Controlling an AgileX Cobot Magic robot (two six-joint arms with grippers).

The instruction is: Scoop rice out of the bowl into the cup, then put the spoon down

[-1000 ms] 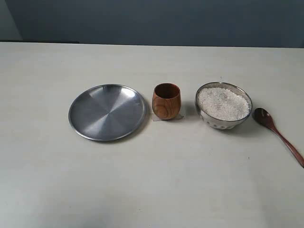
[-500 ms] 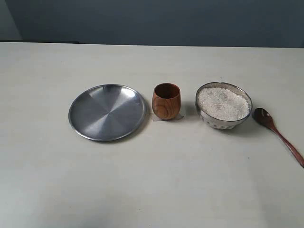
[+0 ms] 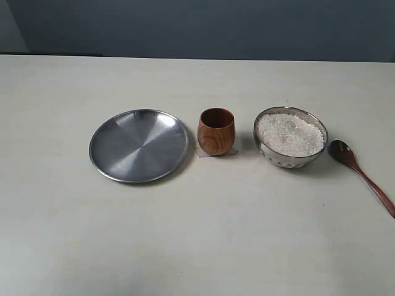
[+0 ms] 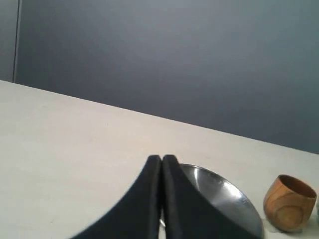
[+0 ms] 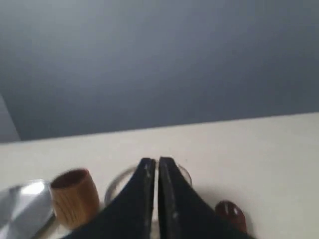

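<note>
In the exterior view the steel bowl stands right of centre, heaped with white rice. To its left is the wooden cup, upright. The dark wooden spoon lies on the table right of the bowl, its handle running toward the right edge. Neither gripper shows in that view. My left gripper is shut and holds nothing; beyond it I see the cup. My right gripper has its fingers together with nothing between them. It is apart from the bowl, the cup and the spoon, which lie beyond it.
A flat round steel plate lies left of the cup, also seen as the plate behind the left fingers. The pale table ends at a dark blue-grey wall at the back.
</note>
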